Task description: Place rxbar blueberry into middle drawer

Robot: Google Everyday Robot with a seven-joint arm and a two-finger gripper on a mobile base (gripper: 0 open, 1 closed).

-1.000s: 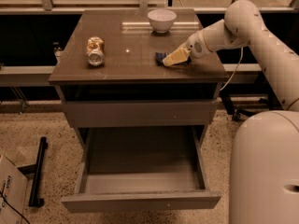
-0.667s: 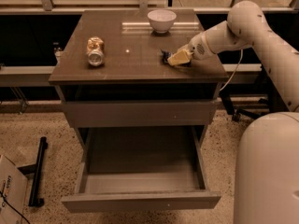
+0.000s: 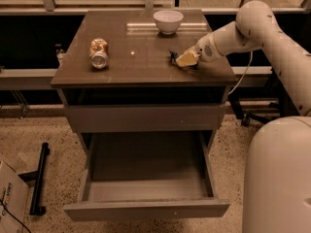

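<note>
The rxbar blueberry [image 3: 173, 57] shows as a small dark blue end on the cabinet top, right of centre. It pokes out to the left of my gripper [image 3: 184, 59]. The gripper reaches in from the right, low on the top, and looks shut on the bar. Most of the bar is hidden behind the pale fingers [image 3: 187, 58]. The middle drawer [image 3: 146, 208] stands pulled out below, a deep open box with nothing inside it.
A gold and silver can [image 3: 99, 53] lies on its side at the left of the cabinet top [image 3: 136, 64]. A white bowl [image 3: 168, 21] stands at the back. The upper drawer front [image 3: 143, 118] is closed. My white base [image 3: 277, 178] is at the right, a cardboard box [image 3: 9, 203] at the lower left.
The gripper shifted slightly to the right along the cabinet top and then settled at the bar. The can, the bowl and the open drawer have not moved.
</note>
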